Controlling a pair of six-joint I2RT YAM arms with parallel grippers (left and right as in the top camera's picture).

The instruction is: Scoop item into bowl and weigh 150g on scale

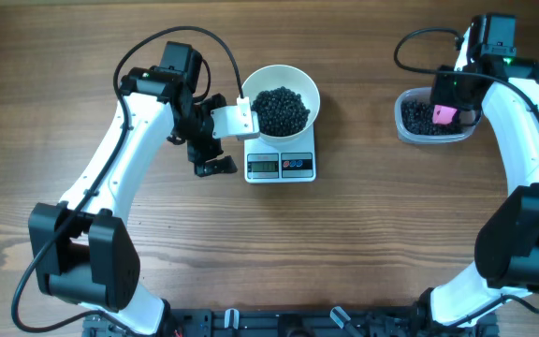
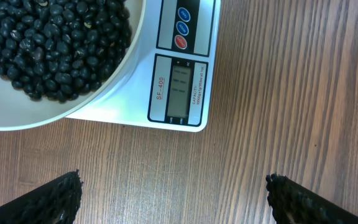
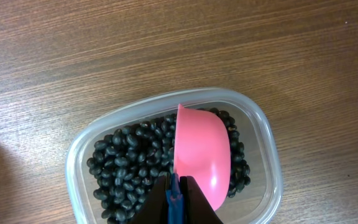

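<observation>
The wooden table [image 1: 363, 243] carries the scale [image 1: 281, 167], its long axis running 12 to 6 o'clock with the display toward 6. On it sits the bowl [image 1: 309, 86], holding beans [image 1: 282, 109]. At the scale's 9 o'clock, the left gripper [image 2: 176, 202] gapes wide, empty. The right gripper [image 3: 176, 198] clamps a pink scoop [image 3: 201, 155], pointing to 6 over the clear tub [image 3: 267, 149].

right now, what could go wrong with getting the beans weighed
1. The left gripper hangs open close beside the bowl on the scale; a nudge could shift the bowl or skew the reading.
2. The right gripper is shut on the pink scoop at the tub, well away from the bowl; beans could spill on the carry across.
3. The bowl already holds a heap; a full scoop may overshoot.
</observation>
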